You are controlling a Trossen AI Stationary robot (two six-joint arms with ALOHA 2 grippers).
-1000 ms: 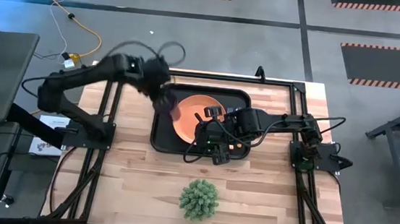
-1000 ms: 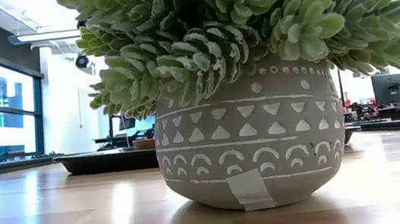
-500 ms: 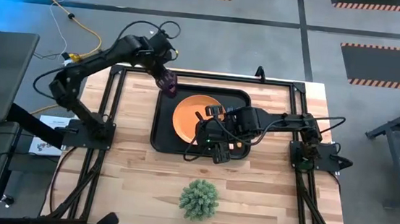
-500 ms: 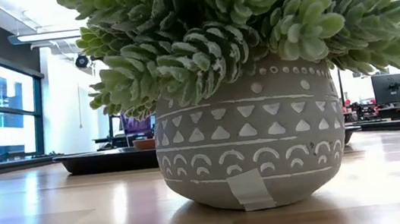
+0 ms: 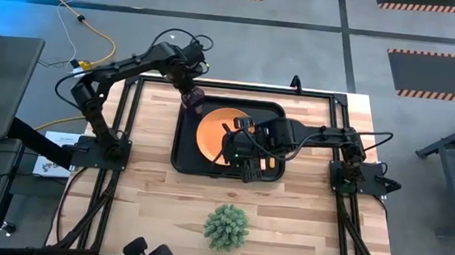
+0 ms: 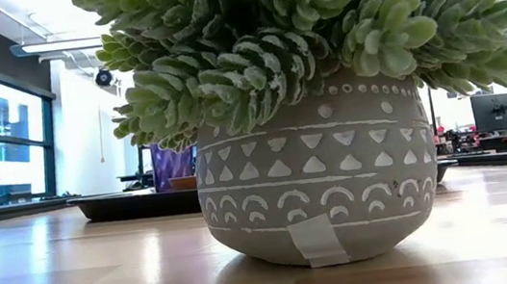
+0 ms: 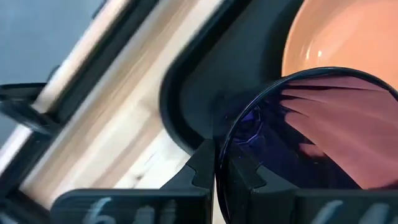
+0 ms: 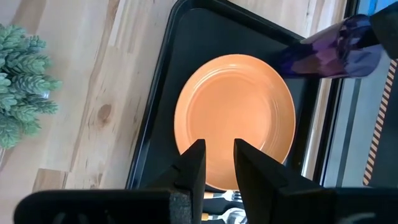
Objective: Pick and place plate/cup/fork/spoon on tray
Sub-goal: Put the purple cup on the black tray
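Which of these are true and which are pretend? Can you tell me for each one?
1. The orange plate lies on the black tray. True.
2. The purple cup stands on the wood beside the plant. False: the left end effector holds it by its rim over the tray's far corner.
3. The right end effector hovers above the plate. True.
4. The right end effector is holding the cup. False: nothing is between its fingers.
5. The plant sits on the tray. False: it stands on the wooden table, apart from the tray.
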